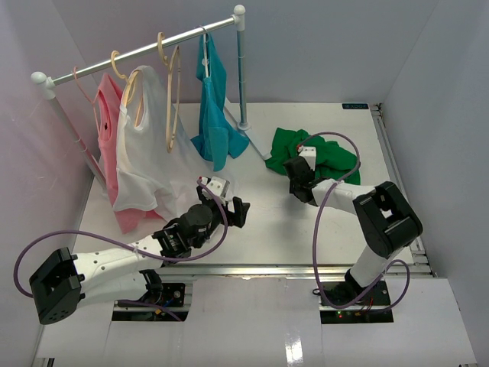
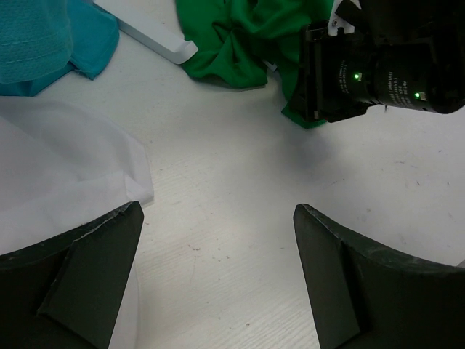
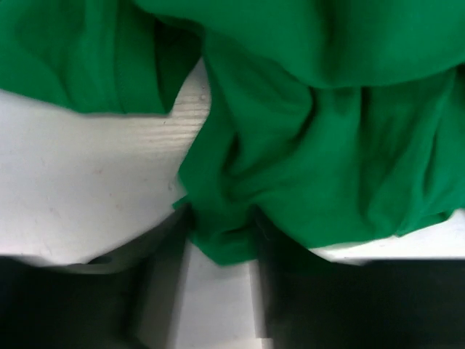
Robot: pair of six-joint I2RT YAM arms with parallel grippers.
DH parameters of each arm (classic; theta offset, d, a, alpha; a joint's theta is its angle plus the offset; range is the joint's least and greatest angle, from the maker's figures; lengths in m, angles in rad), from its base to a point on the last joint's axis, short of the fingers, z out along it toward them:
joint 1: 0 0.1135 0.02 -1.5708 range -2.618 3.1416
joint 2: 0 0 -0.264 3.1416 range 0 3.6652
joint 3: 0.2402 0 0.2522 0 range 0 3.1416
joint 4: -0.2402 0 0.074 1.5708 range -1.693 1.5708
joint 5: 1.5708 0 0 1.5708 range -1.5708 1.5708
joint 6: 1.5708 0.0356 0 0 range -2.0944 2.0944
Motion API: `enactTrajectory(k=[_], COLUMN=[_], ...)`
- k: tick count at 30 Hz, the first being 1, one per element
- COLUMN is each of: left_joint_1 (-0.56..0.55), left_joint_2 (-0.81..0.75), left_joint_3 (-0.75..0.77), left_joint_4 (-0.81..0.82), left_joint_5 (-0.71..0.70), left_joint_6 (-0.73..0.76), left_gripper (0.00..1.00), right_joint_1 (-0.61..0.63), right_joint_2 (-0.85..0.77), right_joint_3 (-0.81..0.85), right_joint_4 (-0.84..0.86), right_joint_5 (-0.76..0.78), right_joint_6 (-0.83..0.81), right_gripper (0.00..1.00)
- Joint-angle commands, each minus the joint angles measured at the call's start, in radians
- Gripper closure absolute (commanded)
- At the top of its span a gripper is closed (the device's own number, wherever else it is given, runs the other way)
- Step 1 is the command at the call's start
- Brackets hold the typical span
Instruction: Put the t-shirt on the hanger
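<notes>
R hand (image 3: 221, 254) closing on t-shirt (image 3: 312, 145) edge | L hand (image 2: 218, 211) released over table (image 2: 240, 174)

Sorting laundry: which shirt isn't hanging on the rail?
The green t-shirt, crumpled on the table; pink shirt, white shirt and teal shirt hang on the rail.

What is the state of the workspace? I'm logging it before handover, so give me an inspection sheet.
Surface: white table, faintly scuffed.
Job's things: t-shirt crumpled at far right; hanger empty on the rail.
Clutter: pink shirt, white shirt, teal shirt hanging on rail.
Grippers: left gripper open over table; right gripper at t-shirt's edge, cloth between its fingers, grip unclear.
Cables: purple cable loop on each arm; right one arcs over t-shirt.
Surroundings: plain walls.
</notes>
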Motion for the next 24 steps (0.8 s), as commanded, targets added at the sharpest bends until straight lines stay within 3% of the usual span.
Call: enactTrajectory(k=[1, 2, 3, 8, 17, 24], left_joint_1=[-0.001, -0.001, -0.001, -0.001, -0.001, -0.001], left_joint_2=[-0.029, -0.027, -0.026, 0.011, 0.330, 0.559], left_joint_3=[-0.010, -0.009, -0.009, 0.002, 0.213, 0.322], left_joint_4=[0.041, 0.037, 0.038, 0.038, -0.034, 0.022], left_joint_5=[0.039, 0.036, 0.032, 0.013, 0.051, 0.149], left_joint_6=[0.014, 0.014, 0.014, 0.003, -0.065, -0.074], left_gripper=[0.05, 0.05, 0.05, 0.05, 0.09, 0.11], right_joint_1=[-0.057, -0.065, -0.067, -0.030, -0.015, -0.014], right_joint_2=[0.008, -0.014, -0.055, -0.353, -0.916, -1.106], right_joint_3=[0.038, 0.027, 0.004, -0.085, -0.351, -0.420], right_joint_4=[0.026, 0.018, 0.013, -0.125, -0.221, -0.250], right_joint_5=[0.007, -0.004, -0.007, -0.055, -0.166, -0.227], right_joint_6=[0.034, 0.029, 0.023, 0.016, 0.094, 0.141], right_gripper=[0.79, 0.90, 0.92, 0.92, 0.92, 0.92])
